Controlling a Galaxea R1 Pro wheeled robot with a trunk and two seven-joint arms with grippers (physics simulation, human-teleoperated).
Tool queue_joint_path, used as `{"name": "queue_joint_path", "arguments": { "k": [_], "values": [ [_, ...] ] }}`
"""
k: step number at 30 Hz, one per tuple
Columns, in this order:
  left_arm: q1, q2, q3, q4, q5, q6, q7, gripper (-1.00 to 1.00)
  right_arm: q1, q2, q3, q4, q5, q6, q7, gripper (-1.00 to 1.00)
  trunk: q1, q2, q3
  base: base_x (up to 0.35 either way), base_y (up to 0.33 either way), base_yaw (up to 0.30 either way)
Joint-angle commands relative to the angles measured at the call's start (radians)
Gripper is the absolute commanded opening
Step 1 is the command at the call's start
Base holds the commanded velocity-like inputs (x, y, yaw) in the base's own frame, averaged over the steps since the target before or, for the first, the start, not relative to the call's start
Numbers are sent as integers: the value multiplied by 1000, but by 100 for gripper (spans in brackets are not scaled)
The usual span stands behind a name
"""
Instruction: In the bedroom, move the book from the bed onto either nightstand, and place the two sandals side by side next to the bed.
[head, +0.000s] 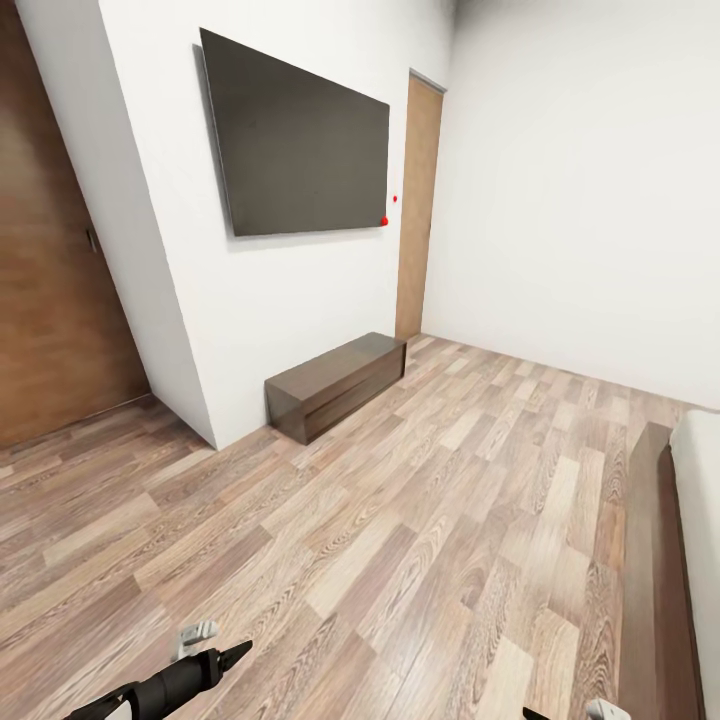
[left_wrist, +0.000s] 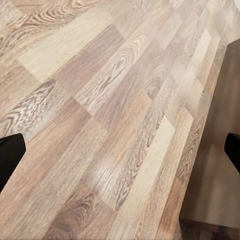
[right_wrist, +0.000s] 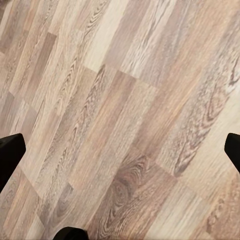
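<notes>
The bed's dark brown frame (head: 655, 560) and a strip of its light grey mattress (head: 705, 500) show at the right edge of the head view. The book, both sandals and the nightstands are out of view. My left arm (head: 170, 685) reaches in low at the bottom left. In the left wrist view my left gripper (left_wrist: 120, 152) is open over bare wood planks, its black fingertips (left_wrist: 7, 157) far apart. My right gripper (right_wrist: 120, 150) is open too, above the floor with nothing between its fingertips (right_wrist: 9, 152).
A large dark TV (head: 300, 140) hangs on the white wall, with a long low dark TV bench (head: 335, 385) below it. A narrow wooden door (head: 418, 205) stands in the far corner and a wide brown door (head: 50, 260) at left. Wood-plank floor (head: 400, 520) stretches between bench and bed.
</notes>
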Motion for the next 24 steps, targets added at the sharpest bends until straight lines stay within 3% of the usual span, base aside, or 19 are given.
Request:
{"name": "queue_joint_path", "arguments": {
  "k": [1, 16, 24],
  "values": [
    [-1, 1, -4, 1, 2, -6, -2, 100, -1, 0, 8, 2, -6, -5, 3, 100, 0, -1, -1, 6, 0, 0],
    [-1, 1, -4, 1, 2, -6, -2, 100, -1, 0, 8, 2, -5, -5, 3, 100, 0, -1, -1, 297, 0, -4],
    [-1, 1, -4, 1, 2, -6, -1, 100, -1, 0, 8, 2, -5, -5, 3, 100, 0, -1, -2, 332, 0, -207]
  ]
}}
